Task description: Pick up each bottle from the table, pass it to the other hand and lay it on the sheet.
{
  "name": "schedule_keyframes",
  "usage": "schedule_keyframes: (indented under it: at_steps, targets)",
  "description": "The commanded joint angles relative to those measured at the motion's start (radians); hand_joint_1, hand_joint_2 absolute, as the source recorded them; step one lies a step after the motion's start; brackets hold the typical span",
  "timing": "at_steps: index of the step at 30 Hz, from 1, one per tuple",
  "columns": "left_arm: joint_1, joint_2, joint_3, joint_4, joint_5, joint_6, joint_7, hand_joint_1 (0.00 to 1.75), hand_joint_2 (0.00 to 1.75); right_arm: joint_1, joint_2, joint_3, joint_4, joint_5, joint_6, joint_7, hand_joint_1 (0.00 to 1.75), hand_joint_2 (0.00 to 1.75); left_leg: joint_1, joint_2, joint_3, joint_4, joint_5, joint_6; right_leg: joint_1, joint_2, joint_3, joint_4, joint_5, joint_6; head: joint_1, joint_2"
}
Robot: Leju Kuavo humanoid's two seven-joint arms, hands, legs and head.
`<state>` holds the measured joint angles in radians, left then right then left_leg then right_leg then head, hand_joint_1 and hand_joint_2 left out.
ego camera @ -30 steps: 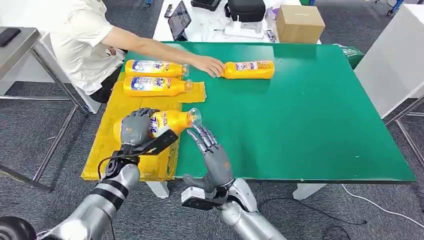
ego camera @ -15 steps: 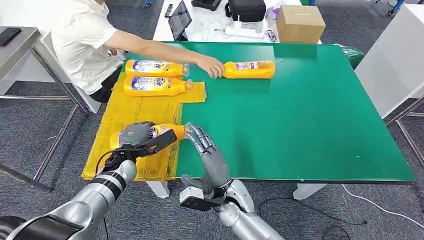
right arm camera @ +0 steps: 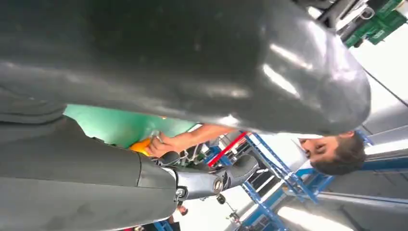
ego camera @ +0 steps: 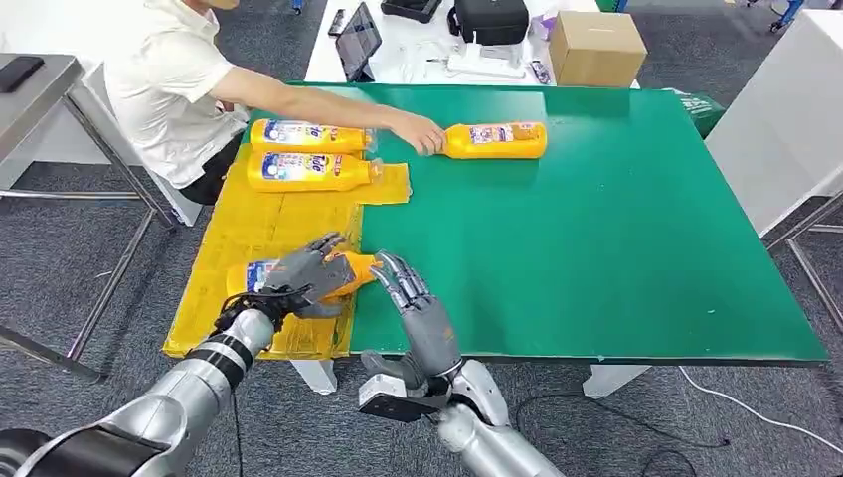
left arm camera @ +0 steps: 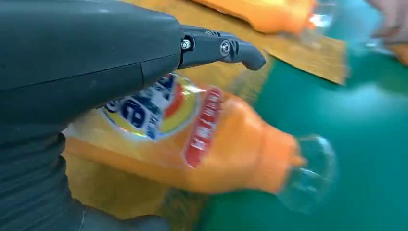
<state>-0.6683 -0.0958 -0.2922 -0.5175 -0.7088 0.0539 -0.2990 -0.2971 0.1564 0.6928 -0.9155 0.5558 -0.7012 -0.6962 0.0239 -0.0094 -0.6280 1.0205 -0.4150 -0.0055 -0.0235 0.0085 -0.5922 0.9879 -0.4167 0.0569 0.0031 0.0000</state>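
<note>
Your left hand [ego camera: 303, 270] has come down and let go since a second ago, and the bottle [ego camera: 343, 270] now lies on the yellow sheet [ego camera: 253, 224] under its spread fingers, cap toward the green table [ego camera: 596, 229]. The hand rests over it and grips nothing. Your right hand [ego camera: 418, 308] is held well above the table, fingers straight and apart, holding nothing. Farther back, two bottles [ego camera: 308, 171] lie side by side on the sheet. Past them, a person's hand [ego camera: 422, 134] touches another bottle [ego camera: 494, 140] on the table.
</note>
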Motion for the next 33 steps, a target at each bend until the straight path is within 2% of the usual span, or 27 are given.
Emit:
schedule_keyframes:
  at_steps: [1, 2, 3, 5, 7, 8, 9, 12, 22, 25, 27, 28, 30, 31, 33]
  targets:
    - [0.144, 0.023, -0.031, -0.301, 0.08, -0.005, -0.052, 0.0, 1.75, 0.019, -0.032, -0.059, -0.003, 0.015, 0.003, -0.002, 0.0, 0.0, 0.0, 0.001, 0.003, -0.001, -0.001, 0.002, 0.0, -0.001, 0.003, -0.001, -0.001, -0.002, 0.001, 0.0]
    - [0.144, 0.023, -0.031, -0.301, 0.08, -0.005, -0.052, 0.0, 1.75, 0.019, -0.032, -0.059, -0.003, 0.015, 0.003, -0.002, 0.0, 0.0, 0.0, 0.001, 0.002, -0.001, -0.001, 0.001, 0.0, 0.0, 0.001, -0.001, -0.001, -0.001, 0.0, 0.0]
    - [0.248, 0.018, -0.02, -0.5, 0.16, 0.06, -0.093, 0.0, 1.75, 0.039, -0.036, -0.079, -0.024, 0.03, 0.003, -0.002, 0.0, 0.0, 0.0, 0.002, 0.004, -0.001, -0.002, 0.002, 0.0, 0.001, 0.004, -0.001, -0.001, -0.003, -0.001, 0.0]
    - [0.291, 0.011, -0.019, -0.579, 0.175, 0.109, -0.105, 0.0, 1.75, 0.046, -0.037, -0.087, -0.034, 0.035, 0.003, -0.002, 0.0, 0.0, 0.0, 0.001, 0.002, -0.001, -0.001, 0.001, 0.0, 0.0, 0.001, -0.001, -0.001, -0.002, 0.0, 0.0]
    - [0.403, -0.002, -0.027, -0.786, 0.221, 0.285, -0.159, 0.0, 1.75, 0.066, -0.037, -0.116, -0.073, 0.057, 0.003, -0.002, 0.0, 0.0, 0.0, 0.002, 0.005, -0.001, -0.004, 0.003, 0.001, -0.001, 0.005, -0.001, -0.003, -0.003, -0.002, 0.0]
    - [0.403, -0.002, -0.027, -0.786, 0.221, 0.285, -0.159, 0.0, 1.75, 0.066, -0.037, -0.116, -0.073, 0.057, 0.003, -0.002, 0.0, 0.0, -0.001, 0.001, 0.001, 0.0, -0.002, 0.001, 0.0, 0.0, 0.0, -0.001, -0.001, -0.001, 0.0, 0.0]
    - [0.451, -0.011, -0.021, -0.868, 0.227, 0.406, -0.187, 0.0, 1.75, 0.075, -0.037, -0.127, -0.098, 0.068, 0.003, -0.002, 0.0, 0.0, 0.0, 0.002, 0.003, 0.0, -0.003, 0.002, 0.001, 0.0, 0.003, -0.001, -0.002, -0.002, 0.0, 0.0]
    - [0.451, -0.011, -0.021, -0.868, 0.227, 0.406, -0.187, 0.0, 1.75, 0.075, -0.037, -0.127, -0.098, 0.068, 0.003, -0.002, 0.0, 0.0, 0.0, 0.001, -0.001, 0.0, -0.002, 0.0, 0.0, 0.0, -0.002, -0.001, -0.001, -0.001, 0.0, 0.0]
    - [0.451, -0.011, -0.021, -0.868, 0.227, 0.406, -0.187, 0.0, 1.75, 0.075, -0.037, -0.127, -0.098, 0.068, 0.003, -0.002, 0.0, 0.0, 0.0, 0.001, 0.002, -0.001, -0.003, 0.002, 0.001, -0.001, 0.002, -0.002, -0.002, -0.003, -0.001, 0.0]
    - [0.451, -0.011, -0.021, -0.868, 0.227, 0.406, -0.187, 0.0, 1.75, 0.075, -0.037, -0.127, -0.098, 0.068, 0.003, -0.002, 0.0, 0.0, 0.0, 0.001, -0.001, 0.0, -0.001, 0.0, 0.0, -0.001, -0.002, -0.001, -0.001, -0.001, -0.001, 0.0]
    - [0.462, -0.024, -0.001, -0.887, 0.322, 0.478, -0.236, 0.0, 1.75, 0.094, -0.036, -0.151, -0.143, 0.084, 0.003, -0.002, 0.0, 0.0, 0.0, 0.0, 0.0, 0.0, -0.002, 0.001, 0.001, -0.001, 0.0, -0.001, -0.002, -0.002, 0.0, 0.0]
    - [0.481, -0.025, 0.005, -0.923, 0.398, 0.496, -0.251, 0.0, 1.75, 0.117, -0.038, -0.176, -0.191, 0.102, 0.003, -0.002, 0.0, 1.75, 0.0, 0.001, 0.002, -0.001, -0.003, 0.001, 0.001, -0.001, 0.002, -0.001, -0.002, -0.003, 0.0, 0.0]
    - [0.511, -0.023, 0.019, -0.972, 0.514, 0.482, -0.244, 0.0, 1.75, 0.155, -0.036, -0.257, -0.243, 0.186, 0.003, -0.002, 0.0, 1.75, 0.0, 0.0, -0.002, 0.0, -0.001, 0.0, 0.0, -0.001, -0.002, -0.001, -0.001, -0.001, 0.0, 0.0]
    - [0.544, -0.021, 0.047, -1.011, 0.664, 0.432, -0.216, 0.0, 1.75, 0.198, -0.028, -0.36, -0.301, 0.275, 0.003, -0.002, 0.0, 1.75, 0.0, 0.0, 0.001, 0.0, -0.003, 0.001, 0.001, -0.002, 0.001, -0.001, -0.003, -0.003, -0.001, 0.0]
    - [0.57, -0.015, 0.07, -1.026, 0.788, 0.372, -0.171, 0.0, 1.75, 0.231, -0.024, -0.484, -0.341, 0.411, 0.003, -0.002, 0.0, 1.75, 0.0, 0.0, 0.001, -0.001, -0.002, 0.001, 0.001, -0.002, 0.001, -0.001, -0.002, -0.002, 0.0, 0.0]
